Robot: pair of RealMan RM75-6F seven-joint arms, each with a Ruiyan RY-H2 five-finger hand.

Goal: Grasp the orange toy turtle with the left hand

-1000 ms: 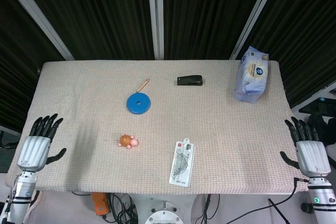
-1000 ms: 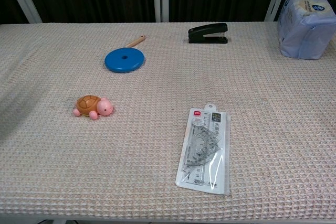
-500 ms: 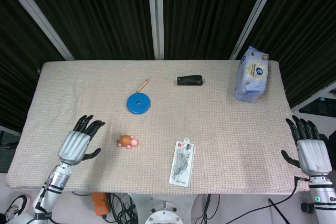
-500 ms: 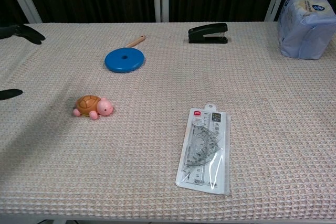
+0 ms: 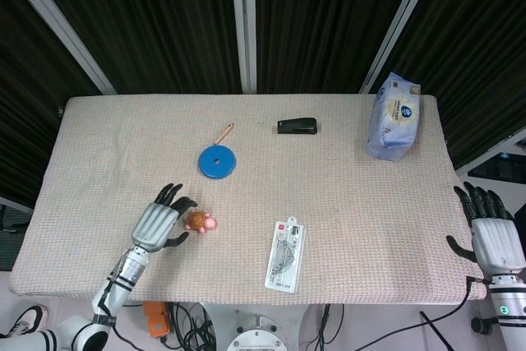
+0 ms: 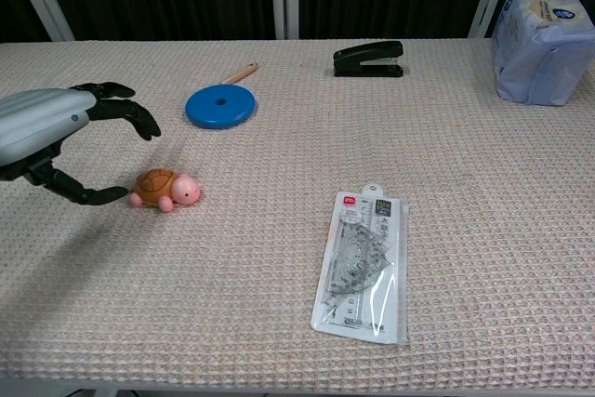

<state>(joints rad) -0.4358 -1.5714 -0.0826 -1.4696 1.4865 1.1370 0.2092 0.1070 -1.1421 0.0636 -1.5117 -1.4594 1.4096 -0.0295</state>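
The orange toy turtle [image 5: 200, 220] [image 6: 165, 189], with its pink head pointing right, lies on the beige woven table cover, front left of centre. My left hand [image 5: 159, 223] [image 6: 58, 135] hovers just to its left, open, with the fingers spread above and the thumb low beside the shell. Whether the thumb tip touches the turtle I cannot tell. Off the table's right front corner my right hand [image 5: 495, 236] stays open and holds nothing; the chest view does not show it.
A blue disc with a wooden handle [image 5: 217, 160] [image 6: 220, 104] lies behind the turtle. A packaged ruler set [image 5: 285, 255] [image 6: 363, 260] lies to its right. A black stapler [image 5: 297, 126] [image 6: 369, 58] and a tissue pack [image 5: 394, 116] [image 6: 544, 41] stand further back.
My left hand has swept from the table's left front corner rightward to just beside the turtle. The right hand has sunk slightly. The turtle has not moved.
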